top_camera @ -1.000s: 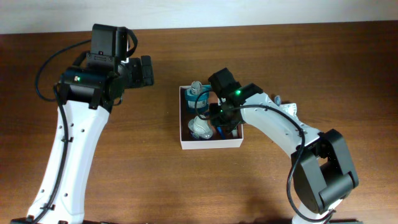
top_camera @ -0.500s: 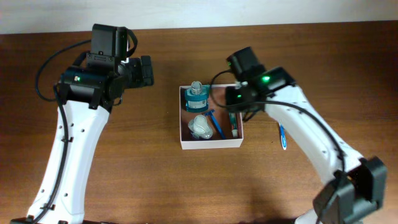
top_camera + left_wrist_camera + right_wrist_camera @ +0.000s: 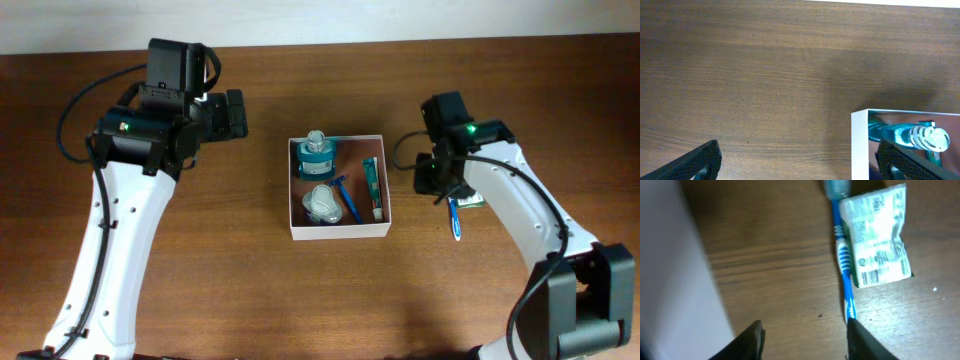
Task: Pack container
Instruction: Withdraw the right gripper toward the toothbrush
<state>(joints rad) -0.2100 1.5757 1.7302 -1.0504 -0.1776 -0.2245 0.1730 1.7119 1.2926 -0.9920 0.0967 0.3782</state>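
The right gripper [image 3: 805,341] was seen with its fingers apart and empty. The container [image 3: 670,280] was placed with its white wall beside one finger; the blue toothbrush [image 3: 842,265] was found just ahead of the other, off-centre and touching a white sachet [image 3: 877,240]. If closed there, the handle could be missed, or the sachet pinched along. The left gripper [image 3: 802,167] was likewise spread, nothing being held.

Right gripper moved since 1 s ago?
Yes. The right gripper went rightward, from over the container to past its right wall, now above the blue toothbrush.
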